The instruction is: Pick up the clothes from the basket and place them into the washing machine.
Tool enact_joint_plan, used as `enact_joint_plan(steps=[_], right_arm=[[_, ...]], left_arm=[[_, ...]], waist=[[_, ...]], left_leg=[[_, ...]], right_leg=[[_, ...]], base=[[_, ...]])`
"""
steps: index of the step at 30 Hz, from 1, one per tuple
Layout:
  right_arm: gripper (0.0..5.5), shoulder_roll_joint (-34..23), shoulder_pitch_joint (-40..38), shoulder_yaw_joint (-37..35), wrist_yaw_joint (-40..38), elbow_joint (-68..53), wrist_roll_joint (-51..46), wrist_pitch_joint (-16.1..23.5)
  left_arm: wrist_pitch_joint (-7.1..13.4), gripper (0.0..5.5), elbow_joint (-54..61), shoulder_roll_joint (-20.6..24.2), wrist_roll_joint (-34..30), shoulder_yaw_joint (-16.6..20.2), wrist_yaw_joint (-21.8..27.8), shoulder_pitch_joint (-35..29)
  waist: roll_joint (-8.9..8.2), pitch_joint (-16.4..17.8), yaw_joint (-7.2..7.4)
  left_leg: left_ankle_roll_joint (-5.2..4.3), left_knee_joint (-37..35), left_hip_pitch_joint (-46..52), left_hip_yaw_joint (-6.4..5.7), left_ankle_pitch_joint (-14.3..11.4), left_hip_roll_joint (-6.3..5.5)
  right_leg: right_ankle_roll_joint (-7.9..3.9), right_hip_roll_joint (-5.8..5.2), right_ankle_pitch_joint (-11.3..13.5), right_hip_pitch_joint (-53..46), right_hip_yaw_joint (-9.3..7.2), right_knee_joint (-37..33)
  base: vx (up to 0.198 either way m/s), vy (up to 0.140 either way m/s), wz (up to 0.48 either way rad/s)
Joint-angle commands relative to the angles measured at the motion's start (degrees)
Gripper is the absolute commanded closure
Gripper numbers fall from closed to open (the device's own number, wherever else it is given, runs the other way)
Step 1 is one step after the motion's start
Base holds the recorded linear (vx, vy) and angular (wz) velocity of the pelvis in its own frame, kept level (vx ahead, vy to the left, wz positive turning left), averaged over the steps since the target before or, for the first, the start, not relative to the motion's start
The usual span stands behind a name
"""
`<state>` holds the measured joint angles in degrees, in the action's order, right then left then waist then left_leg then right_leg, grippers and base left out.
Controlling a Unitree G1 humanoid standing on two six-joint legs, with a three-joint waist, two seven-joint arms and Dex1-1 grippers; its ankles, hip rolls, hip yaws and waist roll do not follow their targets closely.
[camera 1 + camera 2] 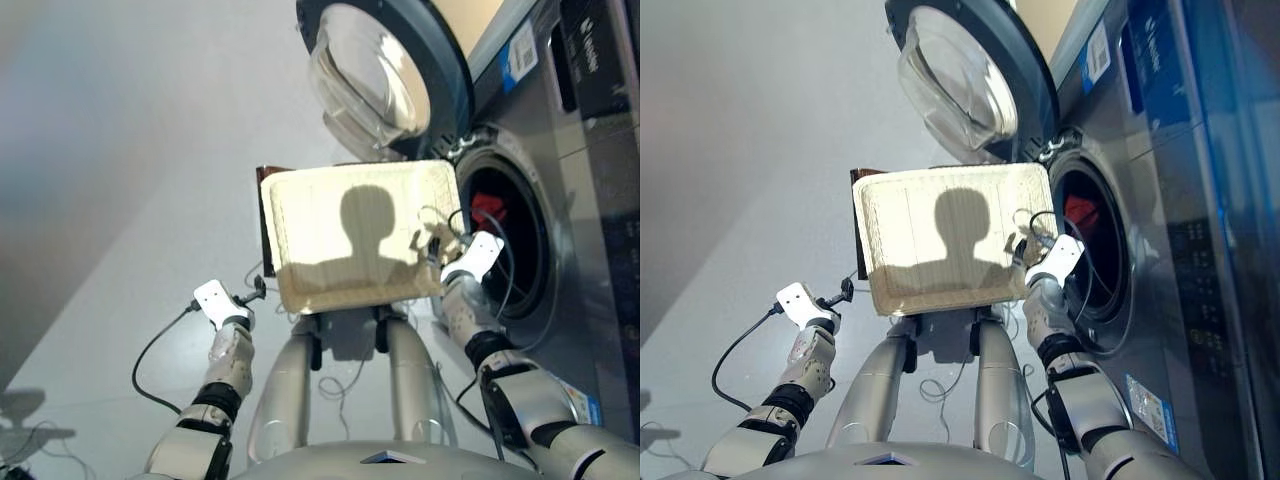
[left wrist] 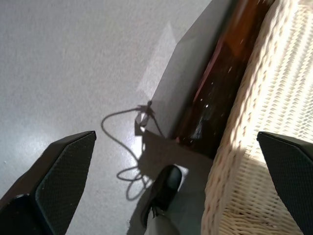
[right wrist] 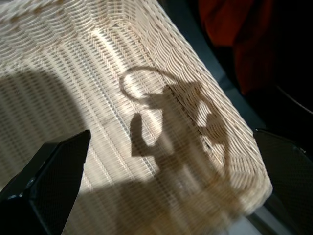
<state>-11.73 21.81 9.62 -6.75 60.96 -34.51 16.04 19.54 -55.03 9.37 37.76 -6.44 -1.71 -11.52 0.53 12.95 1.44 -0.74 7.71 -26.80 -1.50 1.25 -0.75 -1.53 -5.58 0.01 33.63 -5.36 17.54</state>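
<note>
Basket (image 1: 360, 235) without clothes, orange-red garment (image 1: 487, 207) inside washing machine (image 1: 1160, 200), door (image 1: 385, 75) open, left gripper (image 2: 161, 191) wide, right gripper (image 3: 171, 196) wide over basket corner.

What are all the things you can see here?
basket: one, cream wicker, nothing in it, in front of the robot beside the porthole.
washing machine: one, dark grey, on the robot's right.
door: one, round glass with black rim, swung open above the basket.
orange-red garment: one, inside the drum.
stand: one, dark brown, under the basket.
cable: two, black, one running from each arm.
floor: light grey.
left gripper: open, off the basket's left side.
right gripper: open, over the basket's corner by the porthole.
</note>
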Motion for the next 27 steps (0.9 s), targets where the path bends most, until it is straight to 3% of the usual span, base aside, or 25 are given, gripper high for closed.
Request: enact_joint_plan(steps=[1,12,18,27], right_arm=[[0.00,0.22,-3.37,3.37,1.93,0.71,7.89,-1.10],[0.00,1.77,-13.27,5.06,4.76,7.73,19.02,-4.56],[0.00,2.48,-16.16,3.64,5.29,10.25,20.45,-5.39],[0.00,2.73,-18.56,1.62,6.28,12.91,20.10,-6.51]], left_arm=[[0.73,0.00,-1.22,2.00,-6.23,0.73,0.61,2.62],[-1.35,0.00,-8.87,0.99,-16.63,0.49,1.58,6.46],[-2.18,0.00,-12.06,0.34,-21.09,0.31,1.95,9.00],[-3.31,0.00,-14.28,-0.31,-23.73,-0.46,3.29,11.09]], waist=[[-2.15,-1.83,-0.16],[-2.83,-7.45,0.14],[-2.74,-10.68,0.05],[-2.58,-13.39,0.10]], left_leg=[[-1.07,0.30,4.12,2.16,-2.67,-0.74],[-1.22,-7.14,18.65,2.93,-1.72,-0.87],[-1.19,-8.81,24.03,3.71,-1.85,-0.46],[-1.17,-10.22,29.57,3.74,-2.12,0.10]], right_leg=[[-4.97,-0.59,3.75,-9.44,-1.14,-10.83],[-5.80,1.05,3.71,-23.59,-1.73,-17.93],[-5.99,1.54,3.37,-28.73,-1.50,-19.50],[-5.68,1.99,1.36,-34.30,-2.09,-19.15]], base=[[0.000,0.000,0.000],[0.070,0.015,-0.013],[0.029,0.001,-0.005],[0.011,-0.002,0.000]])
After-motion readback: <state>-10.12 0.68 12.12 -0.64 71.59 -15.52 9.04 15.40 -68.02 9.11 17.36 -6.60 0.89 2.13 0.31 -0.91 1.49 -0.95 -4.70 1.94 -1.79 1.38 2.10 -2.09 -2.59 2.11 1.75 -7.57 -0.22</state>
